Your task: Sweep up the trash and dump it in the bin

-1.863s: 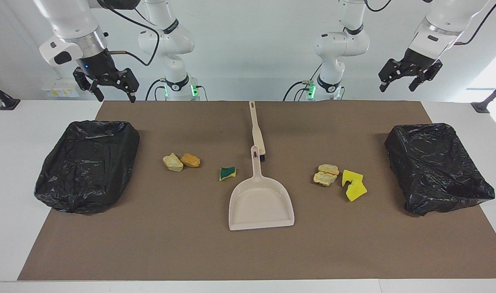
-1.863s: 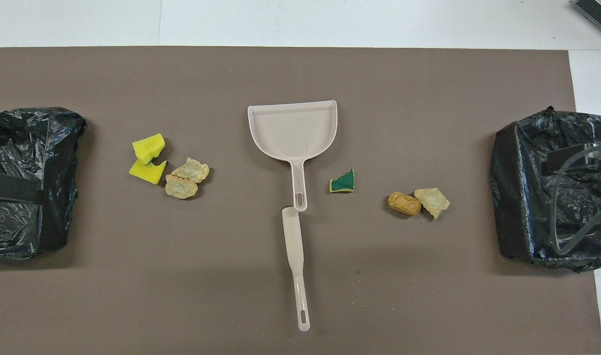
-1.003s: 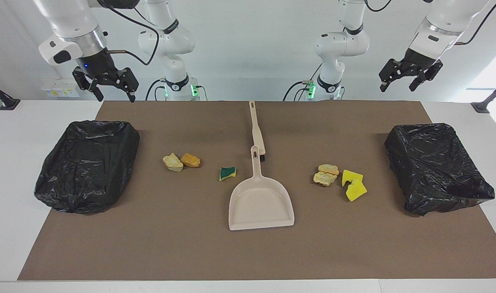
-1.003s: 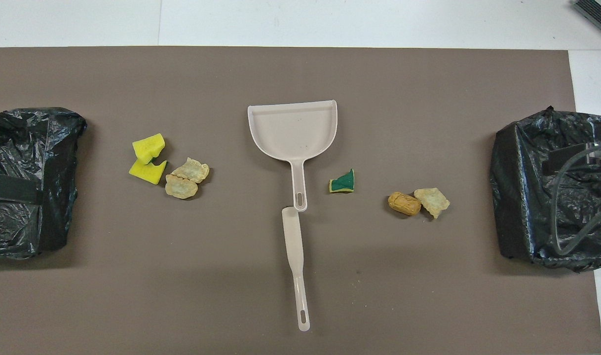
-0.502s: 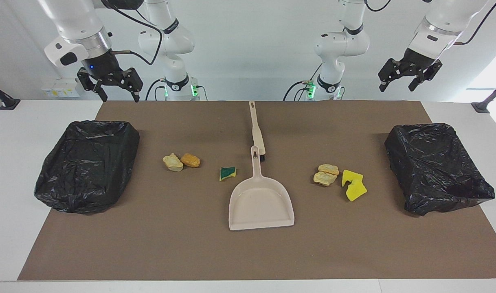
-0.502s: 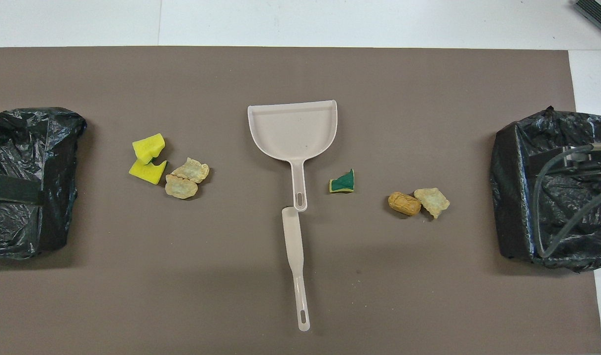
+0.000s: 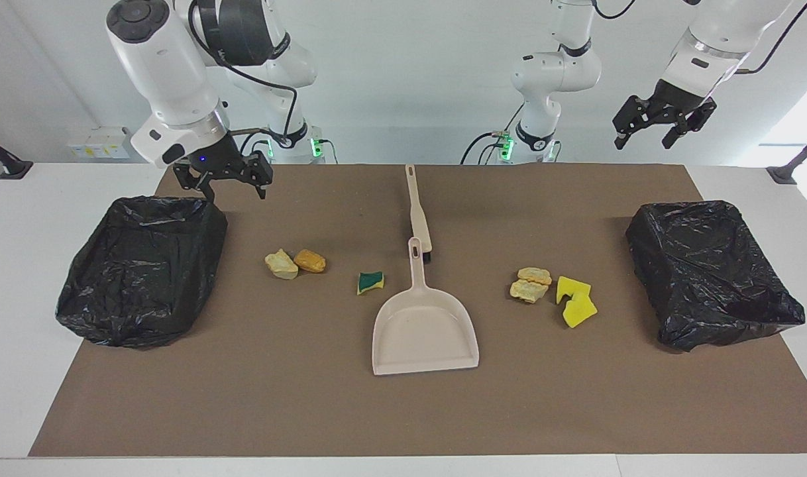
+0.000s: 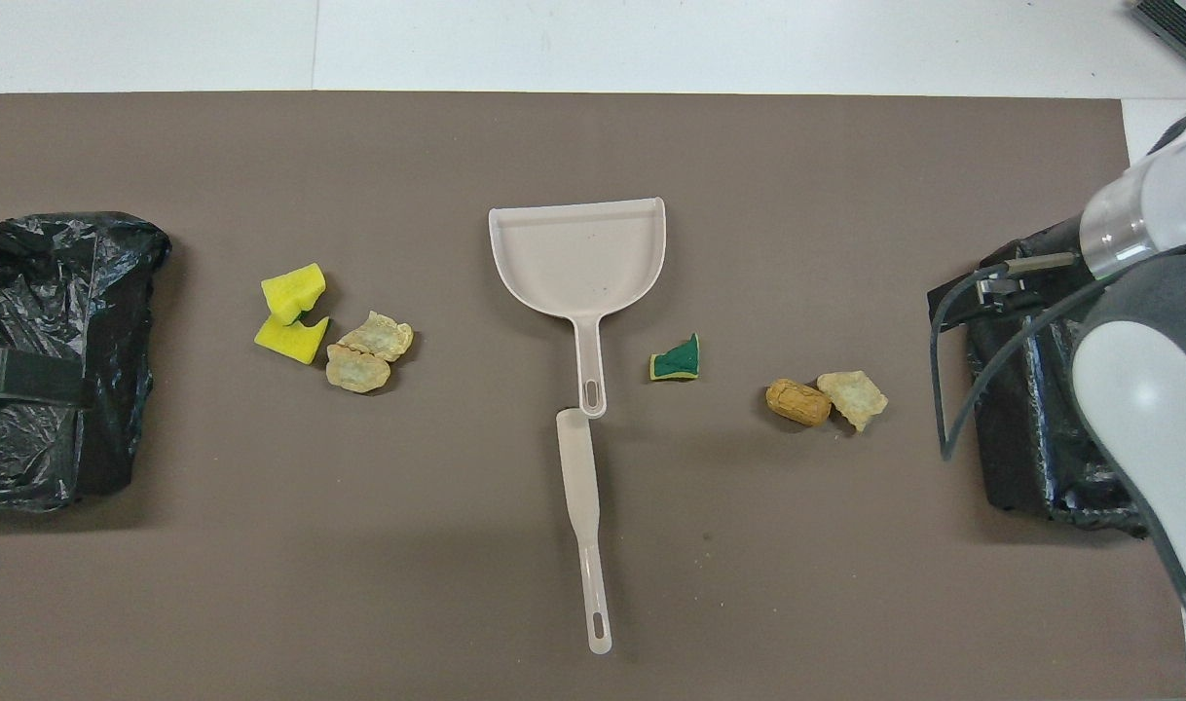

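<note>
Brown mat (image 7: 244, 371) covers the table. Facing view: right hand (image 7: 234, 187) open, empty, high over the mat by the bin (image 7: 142, 268) at its end. Left hand (image 7: 652, 129) open, empty, high, arm waiting. Dustpan (image 7: 425, 329) mid-mat, brush (image 7: 417, 209) nearer the robots, tips seemingly touching. Trash (image 7: 295, 262) in three patches between the bins, all on the mat.

Overhead view: right arm covers part of its bin (image 8: 1031, 428). Yellow sponges (image 8: 292, 312) lie beside two lumps (image 8: 369, 350); green scrap (image 8: 678, 358) beside the dustpan (image 8: 578, 258) handle.
</note>
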{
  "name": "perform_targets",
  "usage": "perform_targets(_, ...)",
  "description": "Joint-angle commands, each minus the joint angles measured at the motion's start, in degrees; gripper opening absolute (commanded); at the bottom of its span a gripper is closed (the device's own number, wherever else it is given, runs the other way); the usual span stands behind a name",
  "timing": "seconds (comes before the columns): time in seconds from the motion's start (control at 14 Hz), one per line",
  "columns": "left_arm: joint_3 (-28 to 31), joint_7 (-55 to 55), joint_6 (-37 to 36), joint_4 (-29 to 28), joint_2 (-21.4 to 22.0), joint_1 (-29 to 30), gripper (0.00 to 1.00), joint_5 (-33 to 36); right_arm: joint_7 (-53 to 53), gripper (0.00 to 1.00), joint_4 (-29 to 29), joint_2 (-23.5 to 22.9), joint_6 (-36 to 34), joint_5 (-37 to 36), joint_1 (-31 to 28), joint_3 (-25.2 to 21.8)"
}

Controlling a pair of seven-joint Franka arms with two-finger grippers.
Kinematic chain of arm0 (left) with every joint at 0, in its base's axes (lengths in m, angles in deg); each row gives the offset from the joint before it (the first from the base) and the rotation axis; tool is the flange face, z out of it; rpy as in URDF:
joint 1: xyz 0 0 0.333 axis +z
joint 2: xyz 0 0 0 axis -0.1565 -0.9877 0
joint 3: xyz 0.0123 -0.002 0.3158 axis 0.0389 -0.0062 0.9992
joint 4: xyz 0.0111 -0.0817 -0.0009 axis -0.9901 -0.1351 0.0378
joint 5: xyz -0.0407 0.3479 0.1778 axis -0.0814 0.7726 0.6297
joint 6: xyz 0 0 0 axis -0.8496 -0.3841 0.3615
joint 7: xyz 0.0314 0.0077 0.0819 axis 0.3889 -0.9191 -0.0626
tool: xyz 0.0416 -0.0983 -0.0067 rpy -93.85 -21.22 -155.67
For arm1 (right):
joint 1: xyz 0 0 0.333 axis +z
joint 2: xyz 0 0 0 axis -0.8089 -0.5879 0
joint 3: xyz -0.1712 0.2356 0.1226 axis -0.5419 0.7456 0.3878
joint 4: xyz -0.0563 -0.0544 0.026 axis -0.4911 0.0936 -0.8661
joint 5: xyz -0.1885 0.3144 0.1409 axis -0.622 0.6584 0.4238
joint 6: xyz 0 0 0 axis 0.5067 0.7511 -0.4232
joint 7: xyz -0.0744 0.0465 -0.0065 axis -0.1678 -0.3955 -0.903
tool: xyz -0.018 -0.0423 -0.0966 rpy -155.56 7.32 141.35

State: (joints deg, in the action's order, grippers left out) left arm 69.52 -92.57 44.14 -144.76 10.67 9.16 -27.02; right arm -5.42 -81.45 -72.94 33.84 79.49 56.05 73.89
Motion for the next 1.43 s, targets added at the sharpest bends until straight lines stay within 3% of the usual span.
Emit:
perform_targets(0.0, 0.64, -0.82, 0.12, -1.49, 1.43, -1.03, 1.0, -0.55, 0.15, 1.0, 0.92, -2.84, 3.14, 0.38, -0.21, 1.72)
perform_targets(0.21, 0.64, -0.99, 0.2, -1.49, 1.43, -1.03, 1.0, -0.64, 4.19, 1.0, 0.92, -6.35, 7.79, 0.2, 1.1, 4.36)
perform_targets(1.0, -1.03, -1.09, -3.14, -3.43, 3.37, -1.56, 1.0, -0.55, 18.35, 1.0, 0.92, -16.91, 25.37, -0.06, 13.49, 4.37)
perform_targets(1.36, -0.94, -0.99, -2.52, -3.42, 3.37, -1.47, 1.0, -0.55, 22.83, 1.0, 1.71, -21.12, 30.04, -1.03, 19.38, 4.1)
